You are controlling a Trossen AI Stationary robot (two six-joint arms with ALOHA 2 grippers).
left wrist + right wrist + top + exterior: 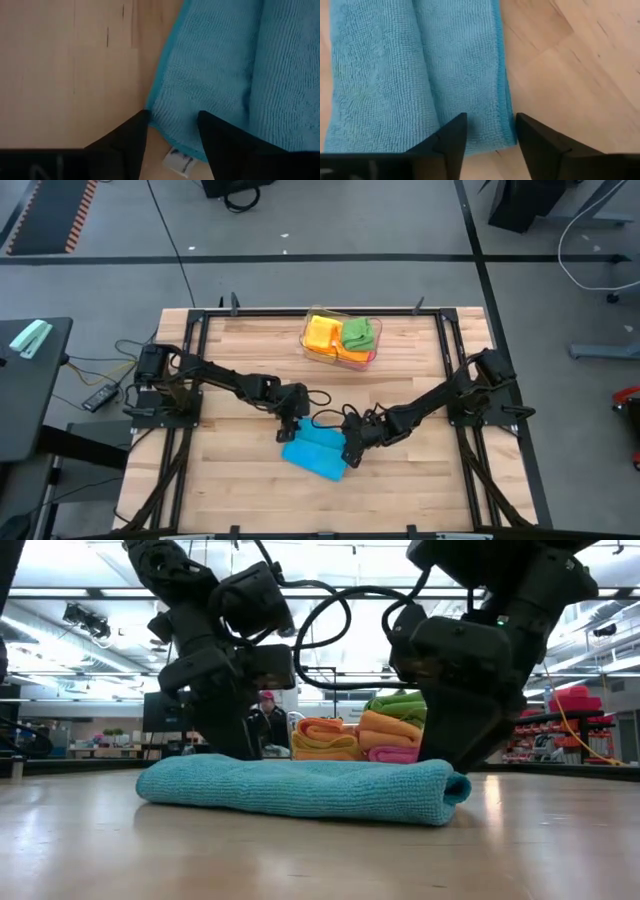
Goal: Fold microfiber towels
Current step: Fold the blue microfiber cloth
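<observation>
Pale wooden planks make up your desk (240, 480), framed by dark rails, with grey workshop floor around it and shelving far behind in the low view.

Start at your left gripper (172, 122): its two dark fingers (131, 137) stand apart, nothing clamped between them, and the corner of the blue towel (225, 65) lies just under the gap, with a small white label (177, 161) poking out from beneath the hem. From above, that gripper (290, 430) sits at the towel's left end, near the middle of the desk, its arm running back to the left edge.

Your right gripper (490, 127) is likewise released: its fingers (451, 140) are spread, straddling the towel's edge without pinching it, with bare wood on one side. In the high view it (352, 452) hangs over the towel's right end, the arm reaching in from the right edge.

The blue towel (316, 450) lies flat, folded into a long strip with a crease down its length, a little toward the front of the desk from its centre. The low view shows it (300, 790) as a thick doubled pad resting on the wood between both grippers.

At the back edge, near the middle, a clear tray (312, 352) holds the other towels: orange (322, 333), green (360, 333) and a pink one (392, 754) at the bottom of the stack.

A person (268, 718) shows far off in the room.
</observation>
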